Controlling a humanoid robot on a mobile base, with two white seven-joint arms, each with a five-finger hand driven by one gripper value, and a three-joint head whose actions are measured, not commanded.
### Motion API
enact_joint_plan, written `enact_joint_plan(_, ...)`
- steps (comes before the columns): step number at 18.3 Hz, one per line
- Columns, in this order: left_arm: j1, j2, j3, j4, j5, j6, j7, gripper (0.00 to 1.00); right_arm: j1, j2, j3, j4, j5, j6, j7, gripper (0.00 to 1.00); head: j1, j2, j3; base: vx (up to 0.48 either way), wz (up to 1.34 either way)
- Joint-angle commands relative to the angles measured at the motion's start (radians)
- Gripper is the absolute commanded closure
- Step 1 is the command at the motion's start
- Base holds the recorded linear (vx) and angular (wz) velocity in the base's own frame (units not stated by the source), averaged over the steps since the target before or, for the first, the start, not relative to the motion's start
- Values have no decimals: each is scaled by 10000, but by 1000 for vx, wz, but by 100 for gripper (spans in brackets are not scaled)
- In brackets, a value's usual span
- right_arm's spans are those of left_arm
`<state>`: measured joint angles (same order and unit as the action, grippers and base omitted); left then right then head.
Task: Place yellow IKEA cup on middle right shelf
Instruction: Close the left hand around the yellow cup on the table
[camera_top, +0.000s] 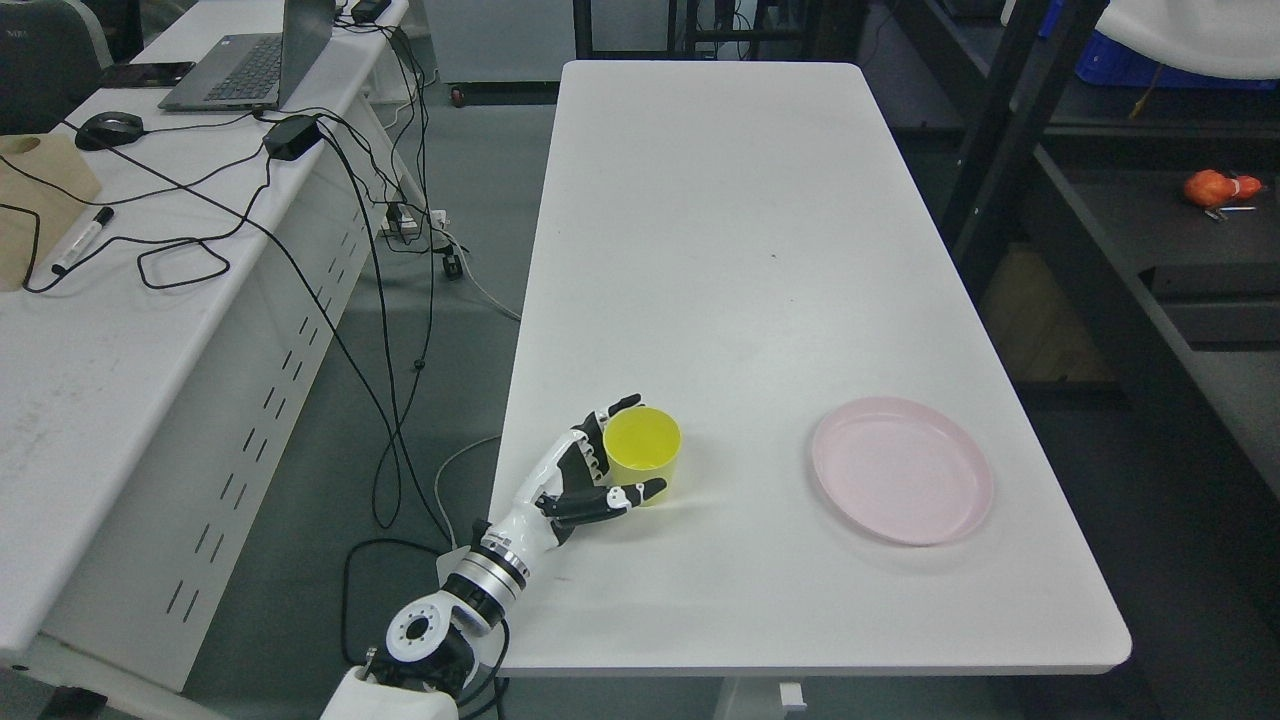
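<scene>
A view from the robot's head looks down on a long white table (740, 250) that runs away from the camera. Near the table's front left edge stands a yellow cup (643, 452), upright, with its open mouth facing up. The robot's left arm rises from the lower left corner of the picture, and its left hand (588, 478), white with black joints, reaches the cup from the left side. The fingers (612, 407) curve around the far side of the cup while the thumb (628, 493) extends across the near side, so the cup sits between them; the hand cups it loosely, and whether the digits actually press against the wall cannot be told. The cup rests on the table surface. To the right, well apart from the cup, a shallow pink plate (902, 469) lies flat near the table's front right. Beyond the table's right edge stands a dark shelf unit (1120, 230), and an orange object (1215, 187) lies on one of its levels. To the left is a second white desk (90, 330) with a laptop (255, 60), a black mouse (108, 128), a marker (82, 240) and tangled black cables (300, 220). The right arm does not appear.
</scene>
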<state>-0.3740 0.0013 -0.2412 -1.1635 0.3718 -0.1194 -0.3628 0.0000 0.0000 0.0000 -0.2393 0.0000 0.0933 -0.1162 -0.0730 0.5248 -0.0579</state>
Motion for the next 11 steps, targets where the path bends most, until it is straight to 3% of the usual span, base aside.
enact_joint_plan(1,12,162,-150,253,9,151,-619,52,138,-175,169,0,-245,3,-4,1,0,0,0,0,0)
enact_joint_plan(5,380,162,861,177,147,-490,-652,97,138,-175,169,0,-245,3,-4,1,0,0,0,0,0)
enact_joint_plan(7,654,162,1245,-599,392,-892,-652,100,138,-175,169,0,-245,3,-4,1,0,0,0,0,0)
enact_joint_plan(11,2064,162,1538,-4448,991,-893,-652,100,138,-175,169,0,-245,3,-4,1,0,0,0,0,0)
